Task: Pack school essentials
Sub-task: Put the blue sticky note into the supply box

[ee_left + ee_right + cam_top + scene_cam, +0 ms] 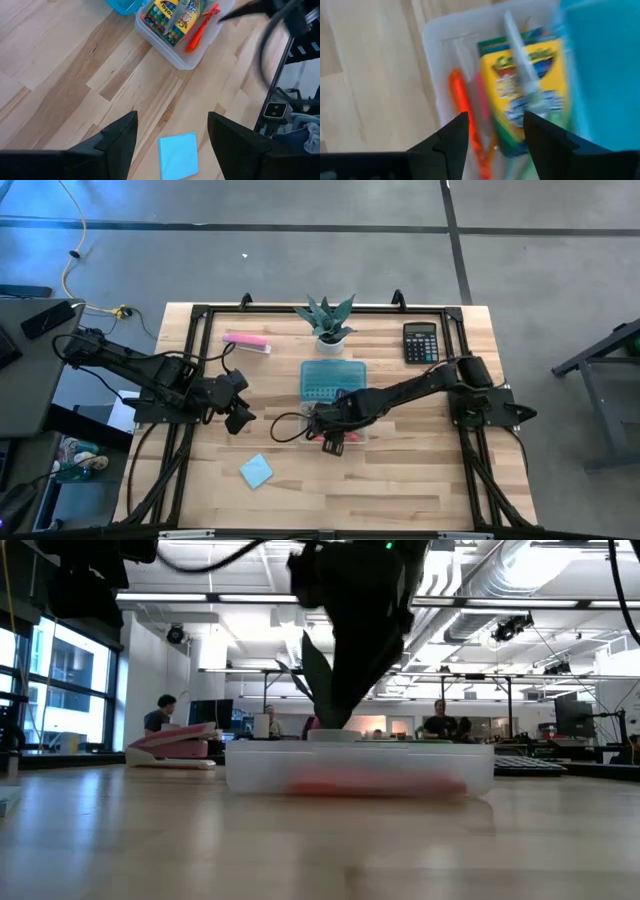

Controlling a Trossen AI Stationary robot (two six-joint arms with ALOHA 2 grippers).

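Note:
A clear plastic box (335, 430) sits mid-table. It holds the yellow-green crayon box (530, 95), a red pen (462, 112) and green-handled scissors whose closed blades lie on the crayon box. My right gripper (495, 135) hovers open just above the box (360, 770), fingers pointing down into it (330, 442). The light-blue notepad (178, 156) lies flat on the table near the front (256, 471). My left gripper (172, 135) is open, raised above the table (240, 418), with the notepad showing between its fingers farther down. Pencils and eraser cannot be made out.
The box's blue lid (333, 380) lies just behind the box. A potted plant (328, 320), a black calculator (420, 342) and a pink-and-white bar (246, 341) stand along the far side. Bare wood (400, 480) lies at the front right. People stand in the room behind.

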